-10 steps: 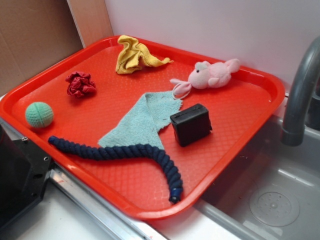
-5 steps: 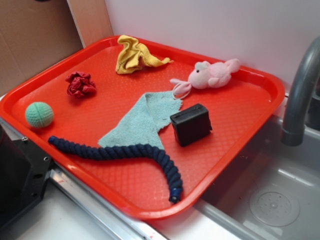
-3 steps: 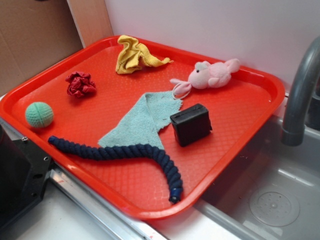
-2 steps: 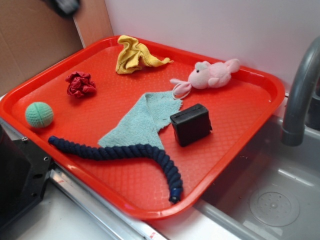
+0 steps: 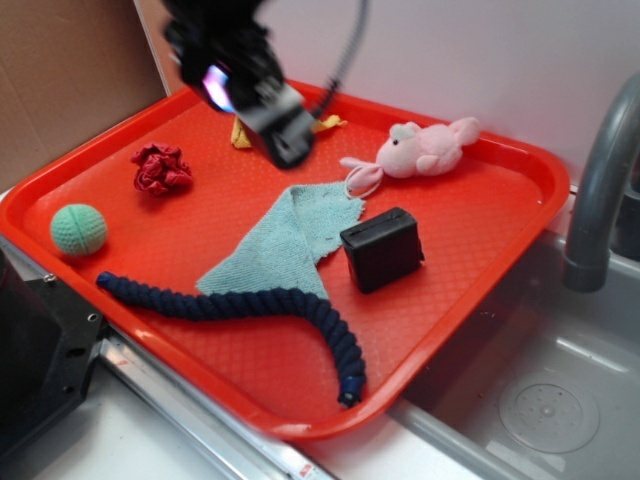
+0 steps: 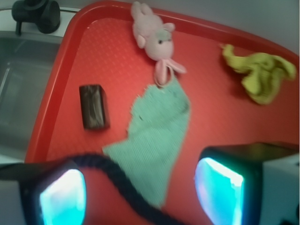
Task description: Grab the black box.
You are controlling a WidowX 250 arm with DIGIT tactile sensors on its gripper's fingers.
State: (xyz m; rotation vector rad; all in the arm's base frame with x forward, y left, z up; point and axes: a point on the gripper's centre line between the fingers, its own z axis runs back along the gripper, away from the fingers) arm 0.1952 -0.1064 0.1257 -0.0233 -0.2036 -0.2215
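Note:
The black box (image 5: 382,248) lies on the red tray (image 5: 500,215), just right of the light green cloth (image 5: 285,240); in the wrist view the black box (image 6: 94,106) shows at left, near the tray's edge. My gripper (image 5: 255,108) hangs blurred above the tray's back part, up and to the left of the box and well apart from it. In the wrist view my gripper (image 6: 140,194) is open, its two glowing pads (image 6: 63,197) set wide with nothing held; only the cloth (image 6: 157,136) and the dark navy rope (image 6: 117,180) show between them.
On the tray lie a pink plush toy (image 5: 425,148), a yellow cloth (image 5: 325,123) partly behind the gripper, a crumpled dark red cloth (image 5: 160,168), a green ball (image 5: 78,229) and the navy rope (image 5: 240,305). A sink (image 5: 545,390) with a grey faucet (image 5: 600,170) is to the right.
My gripper has come into view from the top left and dropped over the back of the tray, covering most of the yellow cloth. The objects on the tray have not moved.

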